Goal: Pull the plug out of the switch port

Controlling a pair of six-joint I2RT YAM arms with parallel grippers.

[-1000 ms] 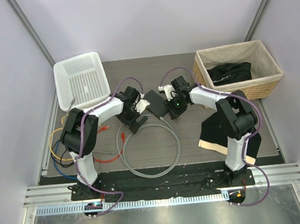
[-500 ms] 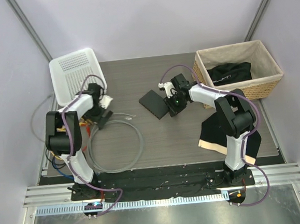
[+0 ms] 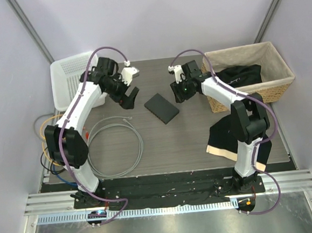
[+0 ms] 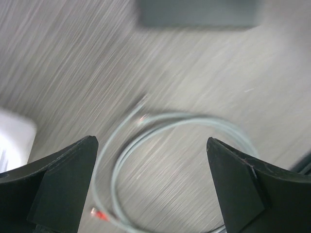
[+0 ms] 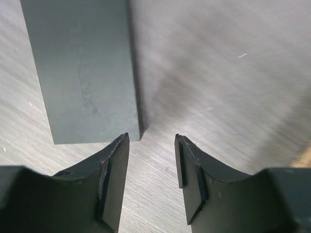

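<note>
The switch, a flat matte-black box, lies alone on the table's middle; no cable is in it. The grey cable lies coiled to its left, its plug end loose on the table. My left gripper hovers open and empty left of the switch. Its wrist view shows the cable coil, the plug end and the switch's edge between wide-spread fingers. My right gripper is open and empty by the switch's far right corner; that corner shows above its left finger.
A white plastic basket stands at the back left. A wicker basket holding dark cloth stands at the back right. A black-and-cream cloth lies by the right arm. Coloured cables hang off the left edge. A red-tipped cable end lies by the coil.
The left arm dragged the grey cable left, away from the switch, let it go, then swung up toward the back middle. The right gripper lifted off the switch and drew back.
</note>
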